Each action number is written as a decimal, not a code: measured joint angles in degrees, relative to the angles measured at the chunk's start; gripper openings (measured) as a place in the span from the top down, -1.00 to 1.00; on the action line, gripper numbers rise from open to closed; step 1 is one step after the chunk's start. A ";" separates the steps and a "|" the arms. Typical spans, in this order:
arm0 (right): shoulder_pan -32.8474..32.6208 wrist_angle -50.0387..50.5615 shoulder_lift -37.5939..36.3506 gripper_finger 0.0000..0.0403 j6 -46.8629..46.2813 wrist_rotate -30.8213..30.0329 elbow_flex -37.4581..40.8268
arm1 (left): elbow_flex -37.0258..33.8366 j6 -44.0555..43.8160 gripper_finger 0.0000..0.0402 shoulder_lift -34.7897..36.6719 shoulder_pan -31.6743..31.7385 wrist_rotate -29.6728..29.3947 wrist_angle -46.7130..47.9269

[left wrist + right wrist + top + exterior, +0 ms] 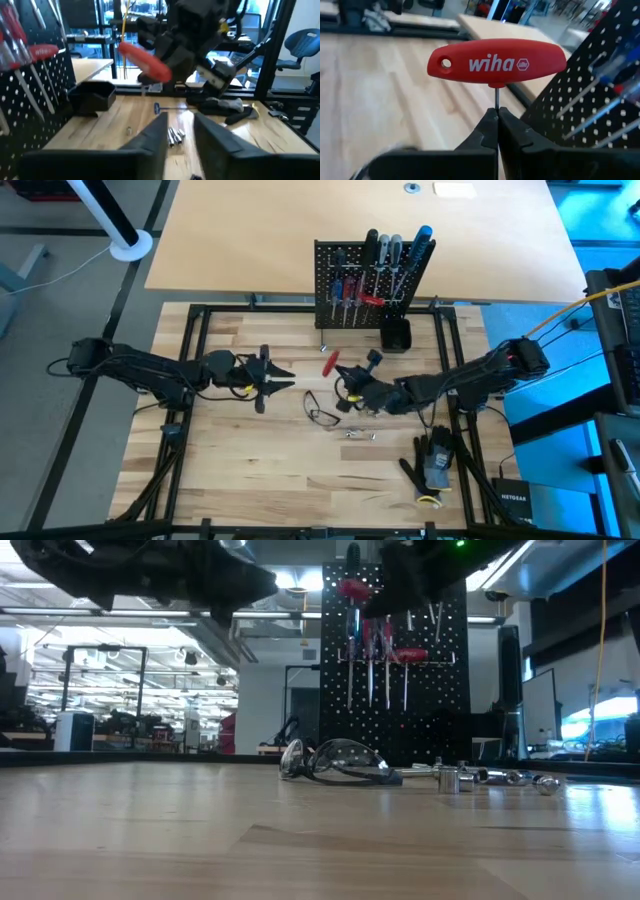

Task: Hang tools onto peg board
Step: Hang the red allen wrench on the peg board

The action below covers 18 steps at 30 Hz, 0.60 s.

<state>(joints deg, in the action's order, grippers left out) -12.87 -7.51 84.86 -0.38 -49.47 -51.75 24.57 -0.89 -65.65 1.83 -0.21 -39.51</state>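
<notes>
Right gripper: we see it pinching the thin shaft of a red T-handle driver; only this wrist view shows the grip.
Driver, from above: at 6 o'clock of the peg board, near it.
Left gripper: fingers spread, holding nothing, at 9 o'clock of the driver.
Low view: safety glasses and sockets on the table.

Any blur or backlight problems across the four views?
Low view: arms silhouetted against bright ceiling lights; safety glasses sharp. Left wrist view: red T-handle tool motion-blurred. Right wrist view: that tool crisp, peg board and background soft. High view: evenly lit.
</notes>
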 joint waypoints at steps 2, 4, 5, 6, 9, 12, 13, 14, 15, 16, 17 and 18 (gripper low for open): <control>1.21 -3.86 0.72 0.99 1.92 -0.02 0.00 | 1.43 1.40 0.37 0.00 0.03 -0.04 0.09; 2.27 -8.21 1.35 0.99 2.34 -0.53 0.00 | 3.14 3.45 0.20 0.00 0.04 -1.79 0.02; 2.78 -10.23 1.62 0.99 2.58 -0.53 0.00 | 4.08 4.47 0.12 0.00 0.04 -3.57 -0.06; 3.14 -12.25 1.89 0.99 3.12 -0.50 0.00 | 5.07 4.97 0.06 0.00 0.04 -5.53 -0.04; 4.17 -18.77 2.52 0.99 3.88 -0.55 0.00 | 8.15 6.43 -0.06 0.00 0.13 -10.65 -0.28; 5.35 -24.08 2.86 0.99 5.06 -0.64 0.00 | 10.53 6.79 -0.09 0.00 0.11 -13.46 -0.23; 5.71 -25.32 3.14 0.99 5.21 -0.95 0.00 | 11.08 6.15 -0.10 -0.26 0.11 -13.54 -0.37; 5.92 -26.18 3.47 0.99 5.22 -1.47 0.00 | 11.56 5.56 -0.10 -0.64 0.11 -13.54 -0.46; 6.00 -27.28 3.94 0.99 5.22 -1.62 0.00 | 11.78 4.53 -0.10 -1.09 0.11 -13.54 -0.37; 6.34 -28.86 4.46 0.99 5.23 -1.56 0.00 | 11.89 3.83 -0.10 -1.88 0.09 -13.53 -0.39; 6.28 -29.84 4.84 0.99 5.22 -1.48 0.00 | 11.99 2.88 -0.10 -2.74 0.03 -13.53 -0.39; 6.24 -30.50 5.25 0.99 5.22 -1.11 0.00 | 11.99 2.35 -0.10 -3.71 -0.03 -13.54 -0.35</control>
<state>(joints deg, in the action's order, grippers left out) -6.63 -38.01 90.11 4.84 -50.58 -51.75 36.56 1.46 -69.35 1.80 -13.75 -39.86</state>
